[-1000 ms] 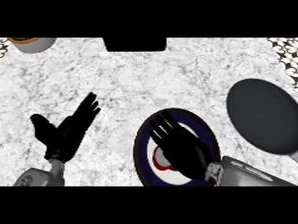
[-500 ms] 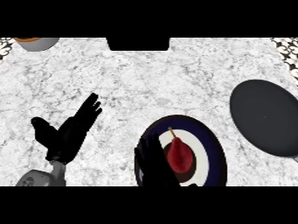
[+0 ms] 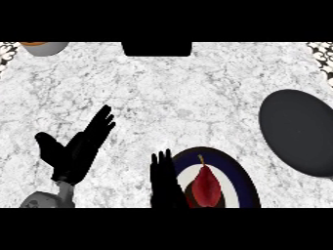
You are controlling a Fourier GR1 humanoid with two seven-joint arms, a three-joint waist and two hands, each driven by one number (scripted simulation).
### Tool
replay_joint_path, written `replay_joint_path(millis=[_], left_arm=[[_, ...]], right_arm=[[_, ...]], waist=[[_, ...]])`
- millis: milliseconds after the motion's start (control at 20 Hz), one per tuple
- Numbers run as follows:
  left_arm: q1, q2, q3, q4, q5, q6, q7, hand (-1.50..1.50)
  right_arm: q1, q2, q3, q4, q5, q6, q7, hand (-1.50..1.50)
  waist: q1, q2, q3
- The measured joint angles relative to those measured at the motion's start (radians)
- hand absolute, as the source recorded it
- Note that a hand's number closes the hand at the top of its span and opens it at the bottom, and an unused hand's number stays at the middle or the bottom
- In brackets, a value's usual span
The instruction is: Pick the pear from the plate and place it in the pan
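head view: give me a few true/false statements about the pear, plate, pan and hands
1. The pear lies on the plate. True.
2. The pan already holds the pear. False: the pan has nothing in it.
3. The right hand shows at the plate's left edge, fingers straight. True.
4. The left hand is curled round the pear. False: it rests open on the counter, apart from the plate.
5. The pan sits left of the plate. False: it is to the right.
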Motion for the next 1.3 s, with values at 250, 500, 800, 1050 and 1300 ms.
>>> replay_joint_path(millis=[250,500,800,1050,1300], left_arm=[[0.019,-0.007,0.006,-0.034,-0.010,0.001,0.012,0.00],[0.004,-0.017,0.031,-0.027,-0.017,-0.009,0.031,0.00],[0.014,-0.043,0.032,-0.021,-0.051,-0.020,0.025,0.00],[-0.012,-0.051,0.058,-0.009,-0.055,-0.035,0.043,0.00],[-0.004,-0.059,0.069,-0.011,-0.060,-0.044,0.047,0.00]], right_arm=[[-0.014,-0.043,-0.033,0.014,0.050,-0.004,-0.013,-1.50],[-0.010,-0.081,-0.079,0.035,0.077,-0.037,-0.066,-1.50],[-0.013,-0.094,-0.139,0.104,0.122,-0.105,-0.127,1.50],[-0.045,-0.105,-0.164,0.146,0.163,-0.169,-0.217,1.50],[-0.055,-0.094,-0.170,0.222,0.219,-0.251,-0.245,1.50]], waist=[[0.000,0.005,-0.002],[-0.002,0.007,-0.004],[-0.004,0.009,-0.007],[-0.003,0.012,-0.008],[-0.003,0.012,-0.010]])
